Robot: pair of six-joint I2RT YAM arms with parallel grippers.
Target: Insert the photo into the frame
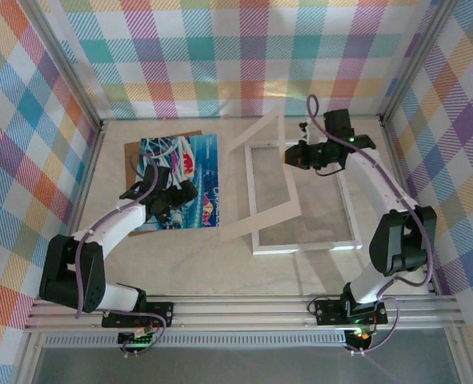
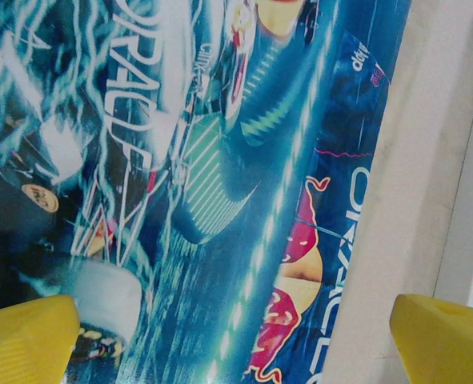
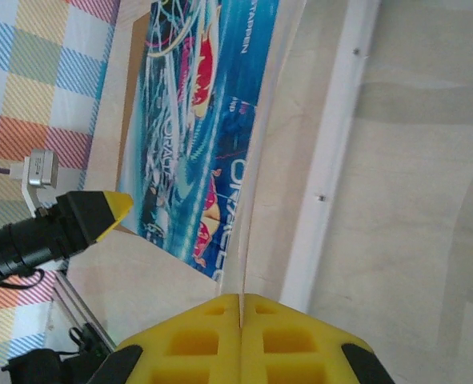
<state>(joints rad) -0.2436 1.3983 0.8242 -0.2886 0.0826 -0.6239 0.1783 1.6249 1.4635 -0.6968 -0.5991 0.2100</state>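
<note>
1. Yellow pads [image 3: 300,320] of the right gripper [image 3: 241,308] sit closest to my right wrist camera. They are pressed together with the edge of a thin white paper mat [image 3: 256,184] pinched between them.
2. From above, I see the right gripper [image 1: 289,158] over the far left part of the frame [image 1: 300,248]. The mat [image 1: 234,200] it clamps hangs tilted, with one corner raised toward the back wall and its lower side down by the frame's left border.
3. I see the frame lying flat on the table [image 1: 220,276], right of centre, a narrow white border around a clear pane. My right wrist view shows that border [image 3: 332,160] as a white strip just beside the mat's edge.
4. The photo [image 1: 196,164] lies flat on the table's left side, outside the frame. It rests on a brown backing board [image 1: 132,152] that peeks out along its far and left edges.
5. I have the left gripper [image 1: 172,196] hovering over the photo with its fingers spread wide and nothing between them.
6. Through the left wrist camera, the yellow fingertips [image 2: 24,340] of the left gripper [image 2: 236,344] sit at the bottom corners. The blue and teal photo [image 2: 220,200], with its white streaks and red patches, lies between them.
7. The right wrist view also catches the photo [image 3: 188,136] on its board [image 3: 132,104], left of the mat's edge.
</note>
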